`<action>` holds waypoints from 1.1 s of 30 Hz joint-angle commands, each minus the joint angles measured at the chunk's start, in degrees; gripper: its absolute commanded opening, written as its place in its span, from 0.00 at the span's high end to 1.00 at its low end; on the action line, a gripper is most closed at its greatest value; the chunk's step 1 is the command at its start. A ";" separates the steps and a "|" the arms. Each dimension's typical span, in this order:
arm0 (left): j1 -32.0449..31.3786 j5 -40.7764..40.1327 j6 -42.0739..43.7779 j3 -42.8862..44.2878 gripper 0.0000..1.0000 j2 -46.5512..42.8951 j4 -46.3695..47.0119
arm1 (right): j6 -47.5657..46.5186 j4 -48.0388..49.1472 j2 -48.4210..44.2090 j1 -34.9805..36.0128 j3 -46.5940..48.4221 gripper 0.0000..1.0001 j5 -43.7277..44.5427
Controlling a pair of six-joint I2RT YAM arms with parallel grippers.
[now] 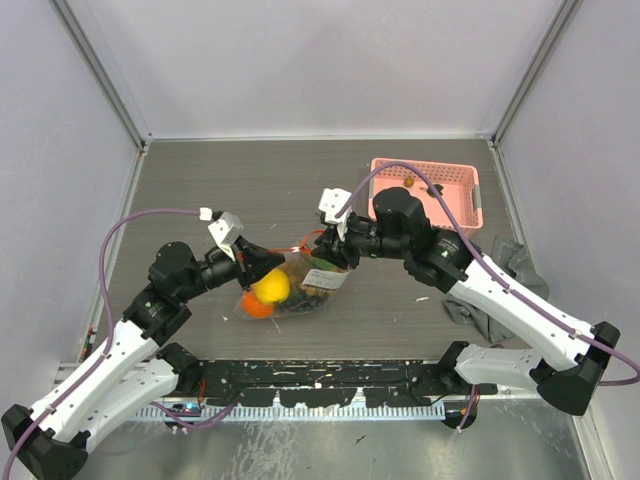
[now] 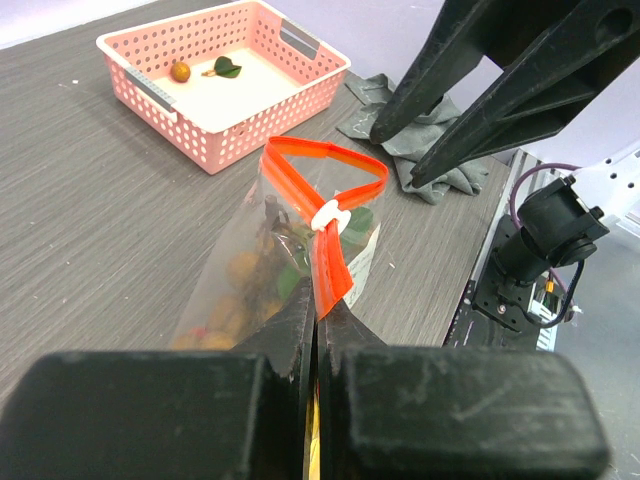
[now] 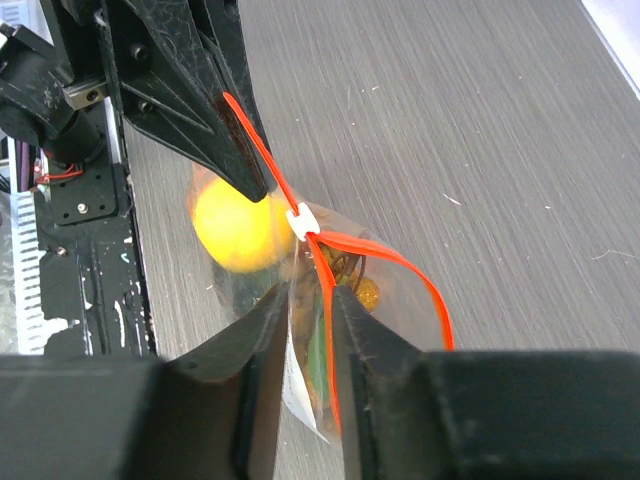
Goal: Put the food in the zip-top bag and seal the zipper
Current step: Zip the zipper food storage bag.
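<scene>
The zip-top bag hangs between both grippers just above the table. Through its film show the yellow round fruit, an orange fruit and the small brown balls. My left gripper is shut on one end of the red-orange zipper. A white slider sits partway along the strip; beyond it the two sides gape in a loop. My right gripper is open, its fingers a little apart, clear of the zipper and the bag's edge, just past the slider.
A pink lattice basket stands at the back right, with one small brown ball and a green leaf inside. A crumpled grey cloth lies beneath the right arm. The arms' black base rail runs along the near edge.
</scene>
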 commanded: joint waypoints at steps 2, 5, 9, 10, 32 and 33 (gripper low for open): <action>0.32 -0.53 -0.38 0.57 1.00 -1.06 3.01 | -6.15 1.32 2.92 -0.02 6.14 0.61 -4.01; 0.27 -0.44 -0.55 0.66 1.00 -0.96 3.10 | -9.65 1.33 4.90 0.03 7.41 0.58 -5.90; 0.29 -0.36 -0.85 0.74 1.00 -0.90 3.10 | -12.99 1.37 6.85 0.03 8.10 0.57 -7.13; 0.38 -0.36 -0.84 0.74 1.00 -0.92 3.01 | -13.48 1.37 7.13 0.03 8.28 0.57 -7.34; 0.27 0.52 -2.61 0.92 1.00 -0.33 4.33 | -17.04 -1.75 11.65 0.12 9.82 0.71 -12.28; 0.33 0.52 -2.70 0.92 1.00 -0.34 4.33 | -17.16 -1.93 11.73 0.12 9.87 0.72 -12.13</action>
